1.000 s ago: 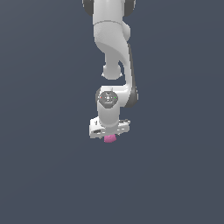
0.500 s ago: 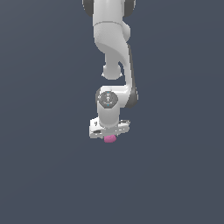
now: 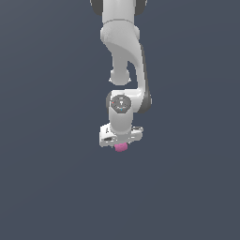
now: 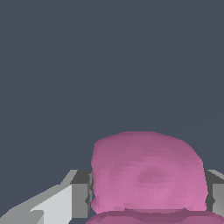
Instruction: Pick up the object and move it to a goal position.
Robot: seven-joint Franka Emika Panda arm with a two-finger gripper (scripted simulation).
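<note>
Claw (image 3: 121, 145) clenched on the pink object (image 4: 148, 175), fingers (image 4: 81, 194) touching both flanks; position barely changed over the last second, so transport toward the goal has hardly begun.

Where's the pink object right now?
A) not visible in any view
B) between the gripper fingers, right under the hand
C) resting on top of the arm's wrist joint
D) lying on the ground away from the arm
B: in the wrist view the pink object sits between the two fingers, and the exterior view shows it poking out just below the gripper.
</note>
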